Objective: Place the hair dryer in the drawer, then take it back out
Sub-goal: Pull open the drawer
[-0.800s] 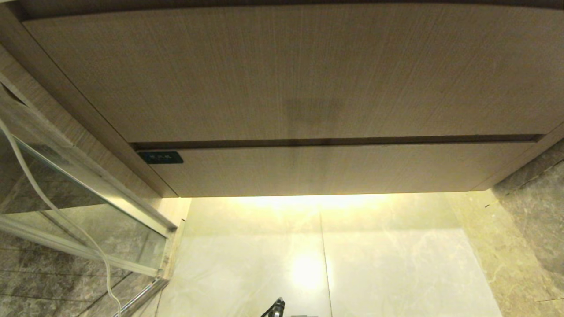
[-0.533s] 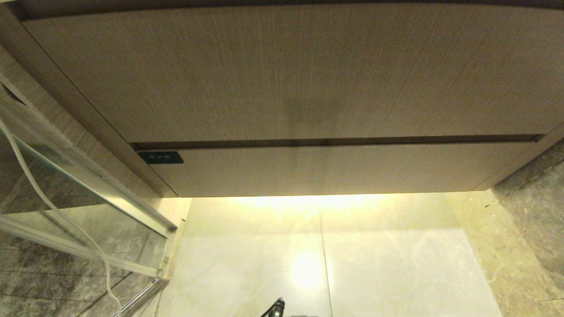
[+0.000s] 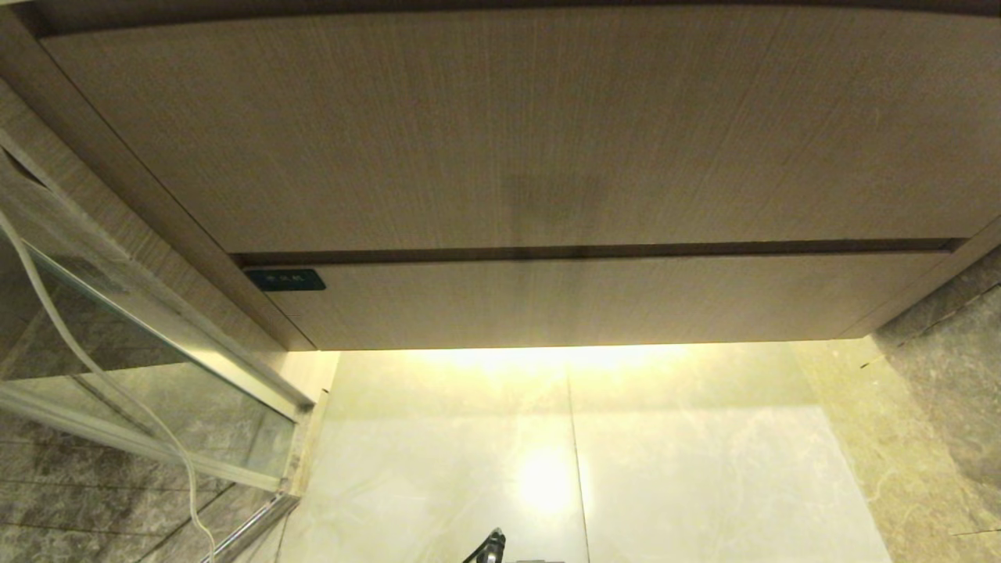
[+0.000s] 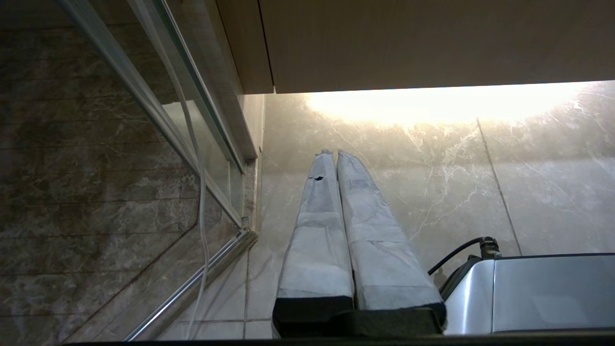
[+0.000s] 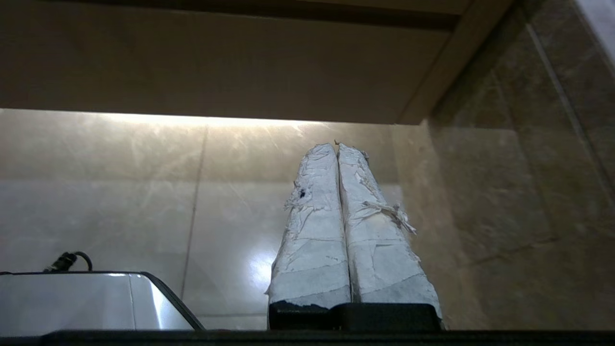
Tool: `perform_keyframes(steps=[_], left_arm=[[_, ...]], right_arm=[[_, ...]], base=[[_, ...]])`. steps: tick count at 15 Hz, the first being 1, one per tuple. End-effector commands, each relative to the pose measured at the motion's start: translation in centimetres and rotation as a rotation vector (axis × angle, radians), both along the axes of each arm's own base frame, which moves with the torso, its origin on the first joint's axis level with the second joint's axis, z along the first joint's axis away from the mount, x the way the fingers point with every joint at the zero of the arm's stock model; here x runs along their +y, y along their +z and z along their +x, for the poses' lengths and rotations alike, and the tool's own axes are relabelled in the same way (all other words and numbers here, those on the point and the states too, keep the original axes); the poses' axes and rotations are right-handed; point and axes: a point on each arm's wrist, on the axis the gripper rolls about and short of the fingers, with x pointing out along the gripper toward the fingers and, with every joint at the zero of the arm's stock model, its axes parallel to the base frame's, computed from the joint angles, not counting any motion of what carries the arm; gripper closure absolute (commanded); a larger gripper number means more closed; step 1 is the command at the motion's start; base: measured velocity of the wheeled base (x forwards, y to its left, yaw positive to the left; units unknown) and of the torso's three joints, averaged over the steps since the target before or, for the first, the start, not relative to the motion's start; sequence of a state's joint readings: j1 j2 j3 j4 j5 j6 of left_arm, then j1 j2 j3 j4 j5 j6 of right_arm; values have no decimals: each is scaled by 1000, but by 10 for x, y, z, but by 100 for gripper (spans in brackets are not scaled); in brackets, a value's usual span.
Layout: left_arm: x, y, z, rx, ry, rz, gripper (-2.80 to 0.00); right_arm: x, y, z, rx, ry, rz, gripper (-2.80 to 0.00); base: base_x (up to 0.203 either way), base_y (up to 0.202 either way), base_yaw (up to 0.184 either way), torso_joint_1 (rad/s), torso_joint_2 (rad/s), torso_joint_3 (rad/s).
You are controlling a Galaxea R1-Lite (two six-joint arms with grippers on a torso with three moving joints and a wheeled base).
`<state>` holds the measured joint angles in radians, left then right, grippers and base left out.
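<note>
Facing the closed front of a vanity cabinet from above, the head view shows the drawer (image 3: pixel 594 301) as a wide, shallow, handleless wood-grain band with a small dark label (image 3: pixel 285 279) at its left corner, set beneath a taller wood-grain panel (image 3: pixel 508 133) and separated from it by a thin dark gap. Under the drawer a strip of warm light falls on the pale marbled floor (image 3: pixel 688 469); a glass shower partition (image 3: pixel 133 367) with a white cord (image 3: pixel 86 360) hanging before it stands to the robot's left, and a dark stone wall (image 3: pixel 946 375) to its right. The hair dryer appears in none of the views, so its place, and how it lies relative to either gripper, cannot be told. The left gripper (image 4: pixel 335 154) and the right gripper (image 5: pixel 335 145) both hang low over the floor, below and well short of the drawer front, each with its two tape-wrapped fingers pressed together and nothing between them. Judged from this, the task stands at its very start: the drawer is not yet opened and no appliance is in hand. The next move probably calls for bringing one gripper up to the drawer front and, there being no handle, hooking a fingertip into the gap above the front or under its lower edge to draw it outward; the hair dryer must also be located.
</note>
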<state>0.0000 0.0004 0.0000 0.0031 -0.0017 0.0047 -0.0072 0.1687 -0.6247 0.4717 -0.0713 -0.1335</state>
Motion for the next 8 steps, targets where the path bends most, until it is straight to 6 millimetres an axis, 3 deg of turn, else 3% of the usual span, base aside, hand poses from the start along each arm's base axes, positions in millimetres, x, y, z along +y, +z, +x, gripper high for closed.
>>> perform_keyframes(steps=[1,2,4,6,8], left_arm=[[0,0,0,2,0,0,0],[0,0,0,2,0,0,0],[0,0,0,3,0,0,0],[0,0,0,3,0,0,0],[0,0,0,3,0,0,0]], right_arm=[[-1,66,45,263,-48,-22,0],[-2,86,69,345,-70,-38,0],[-5,109,111,479,-114,-147,0],[-6,114,147,590,-85,-367,0],[3,108,173,621,8,-462,0]], base=[[0,0,0,0,0,0],[0,0,0,0,0,0],[0,0,0,0,0,0],[0,0,0,0,0,0],[0,0,0,0,0,0]])
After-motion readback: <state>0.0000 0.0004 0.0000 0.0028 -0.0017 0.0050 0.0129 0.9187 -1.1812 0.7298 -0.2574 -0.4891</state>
